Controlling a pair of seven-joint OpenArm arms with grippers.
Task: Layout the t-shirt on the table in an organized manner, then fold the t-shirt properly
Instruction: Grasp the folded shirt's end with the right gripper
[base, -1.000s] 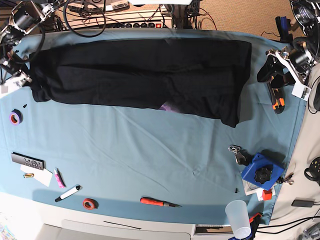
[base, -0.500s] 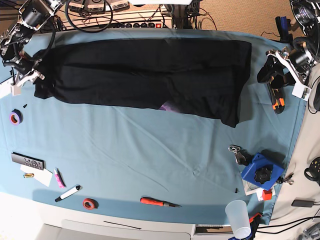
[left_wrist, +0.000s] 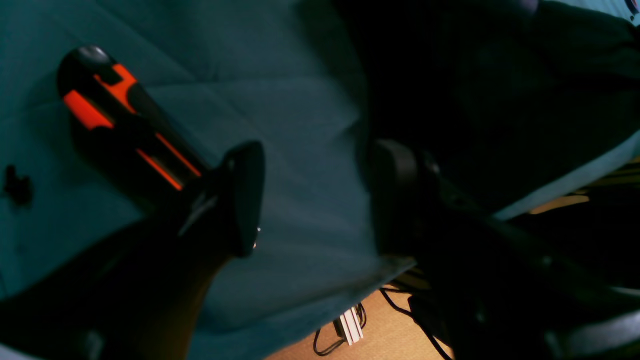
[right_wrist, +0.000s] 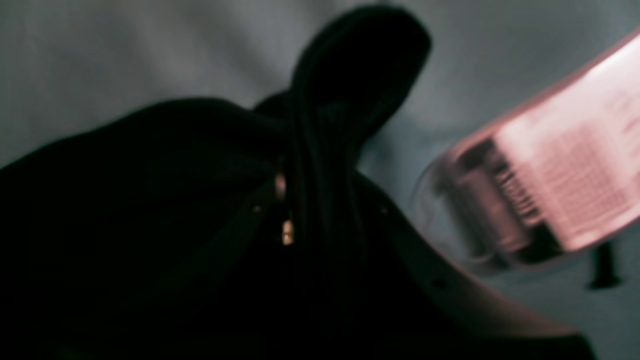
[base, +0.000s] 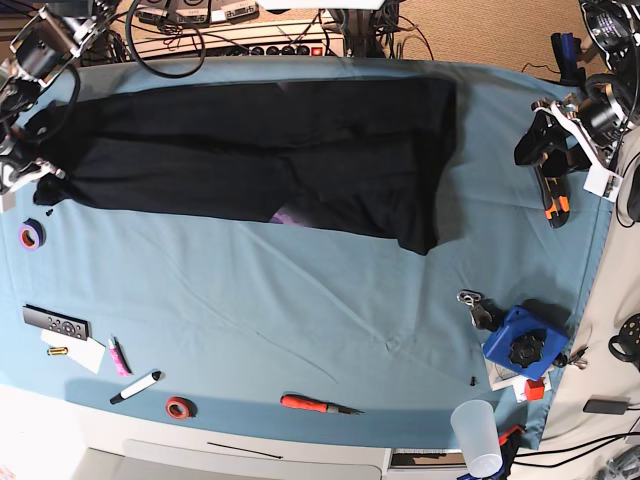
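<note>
Right tool (right_wrist: 320, 165): closed on a bunched fold of the t-shirt (base: 260, 150), as seen in the right wrist view, where black fabric is gathered between the jaws. In the base view this tool (base: 40, 180) is placed at the garment's end nearest the bench's (base: 300, 320) edge, on that view's left. Left tool (left_wrist: 310, 200): jaws held wide apart, nothing between them but blue cloth; it (base: 545, 150) is stationed well apart from the shirt's other end, just above an orange-and-black handled tool (base: 552, 200).

T-shirt: laid as a long black band across the far half of the bench, one corner hanging toward the near side; a purple patch (base: 290, 216) is exposed at its near edge.

Obscured or unclear: the right wrist view is blurred and dark, so the finger outlines cannot be separated from the fabric; a pink-tinted box-like object is out of focus and cut off at the frame edge. The shirt's sleeves and neck cannot be made out in any view.
</note>
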